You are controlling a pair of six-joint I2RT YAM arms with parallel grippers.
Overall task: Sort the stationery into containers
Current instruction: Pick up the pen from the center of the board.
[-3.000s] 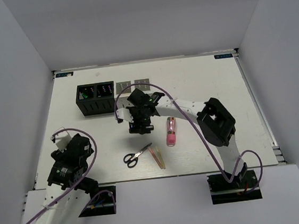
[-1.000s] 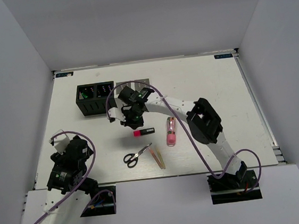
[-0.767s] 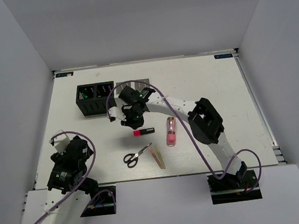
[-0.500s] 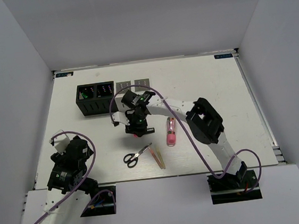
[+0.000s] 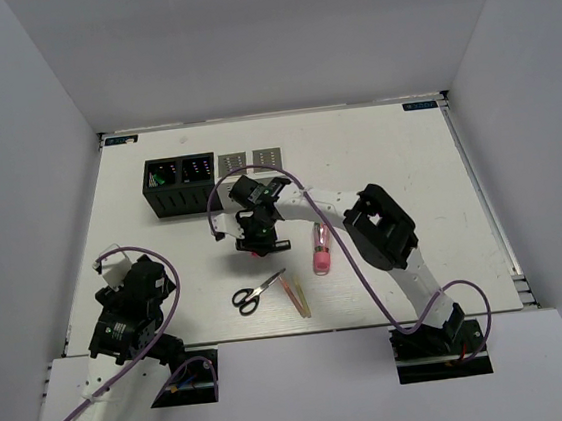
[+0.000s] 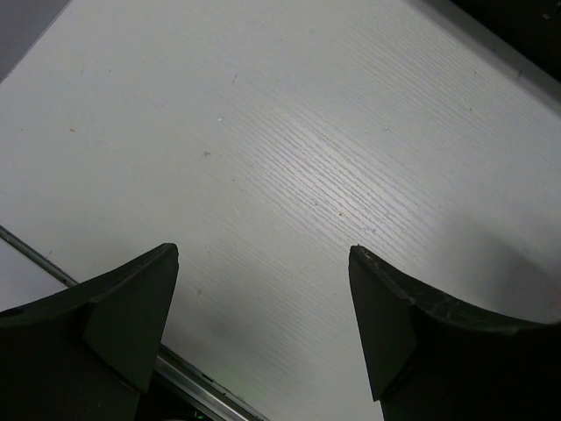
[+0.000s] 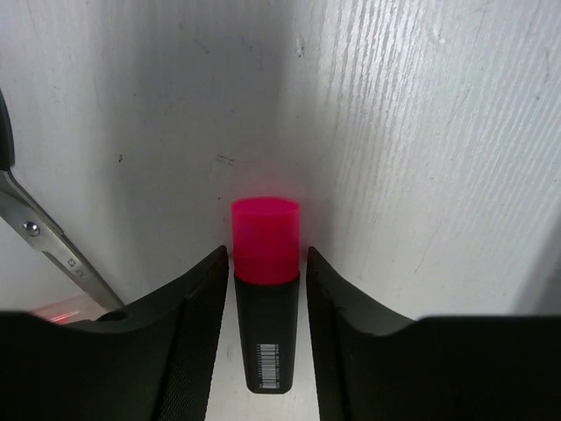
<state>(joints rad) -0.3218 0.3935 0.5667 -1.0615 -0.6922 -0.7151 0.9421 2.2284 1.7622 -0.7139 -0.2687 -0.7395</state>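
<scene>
Stationery lies loose on the white desk (image 5: pixel 375 150), all of it in the middle strip between the arm bases and the two organizers at the back.

Nearest, at the front left, the left gripper (image 6: pixel 263 272) hangs over bare desk with its fingers (image 6: pixel 123 298) spread wide and nothing between them.

A little farther in, the black-handled scissors (image 5: pixel 258 293) lie flat, with their blades pointing away and to the right. The two thin yellow-pink sticks (image 5: pixel 297 294) lie just beside them on the right. The pink pen (image 5: pixel 321 248) lies beyond the sticks, lengthwise front to back.

Left of the pen, the right gripper (image 7: pixel 267 263) is down at the desk, straddling a short black marker (image 7: pixel 266 237) with a pink cap. The marker lies flat with its cap pointing out past the fingertips. The fingers (image 7: pixel 188 333) sit close against both sides of it. I cannot tell whether they are pressing on it or only flanking it. In the right wrist view one scissor blade shows at the left edge.

Farthest back, the black organizer (image 5: pixel 181 184) stands with something green in its left compartment. The light grey organizer (image 5: pixel 251 160) stands just beside it on the right.
</scene>
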